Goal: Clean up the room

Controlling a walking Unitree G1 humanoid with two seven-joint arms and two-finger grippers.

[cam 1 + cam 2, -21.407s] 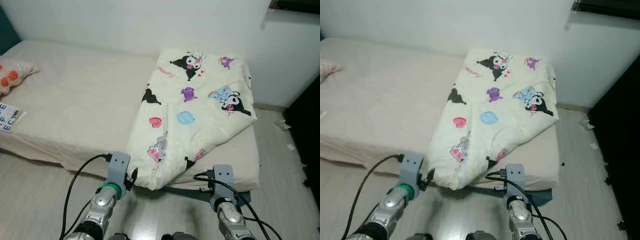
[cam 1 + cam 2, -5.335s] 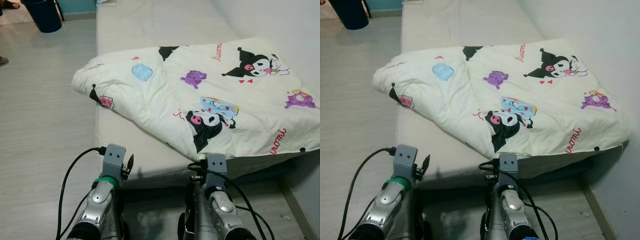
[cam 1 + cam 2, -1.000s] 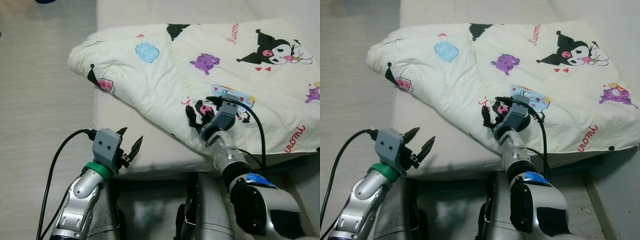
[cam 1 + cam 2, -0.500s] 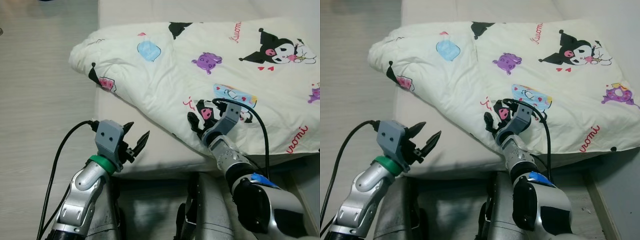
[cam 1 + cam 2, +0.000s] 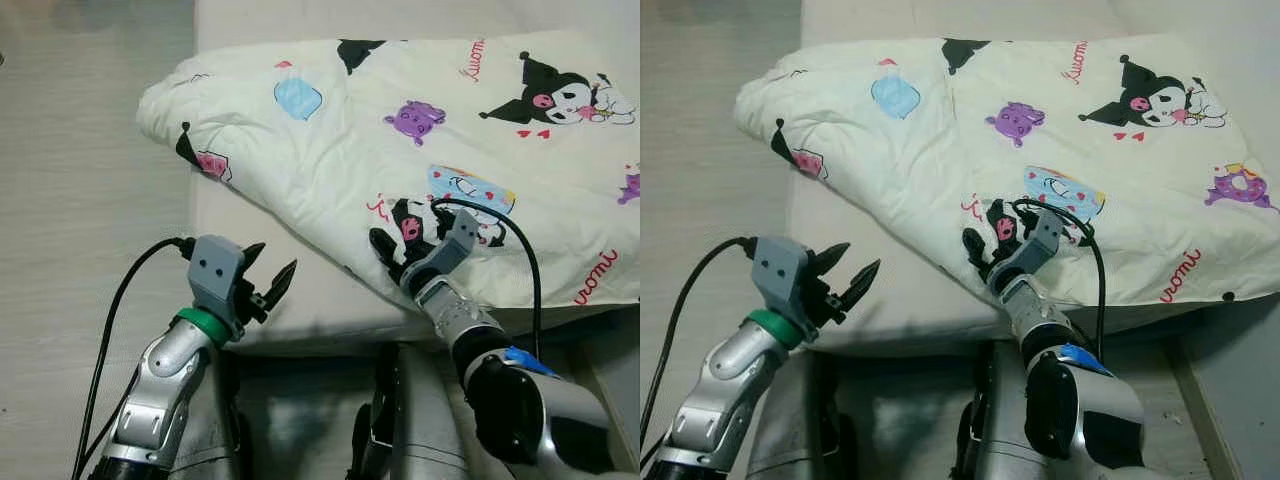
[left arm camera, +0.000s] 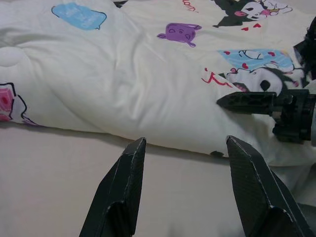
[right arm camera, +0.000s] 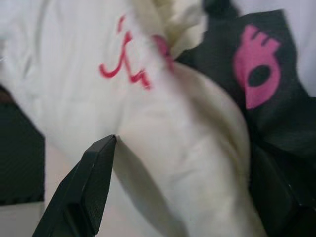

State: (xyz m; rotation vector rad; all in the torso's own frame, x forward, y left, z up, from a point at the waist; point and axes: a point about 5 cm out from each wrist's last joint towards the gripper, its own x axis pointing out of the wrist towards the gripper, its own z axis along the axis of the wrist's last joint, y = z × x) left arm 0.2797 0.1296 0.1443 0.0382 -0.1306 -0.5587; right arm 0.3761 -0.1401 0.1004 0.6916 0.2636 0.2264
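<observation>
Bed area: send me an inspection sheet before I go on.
Surface: beige mattress, bare along its near edge.
Job's things: cream cartoon-print comforter, folded and lying slantwise across the mattress.
Clutter: nothing seen.
Grippers: left gripper open, over the mattress edge, apart from the comforter; right gripper open, fingers astride the comforter's near fold.
Cables: black cable along the left arm; black cable looping over the right wrist onto the comforter.
Surroundings: pale wood floor on the robot's left.
</observation>
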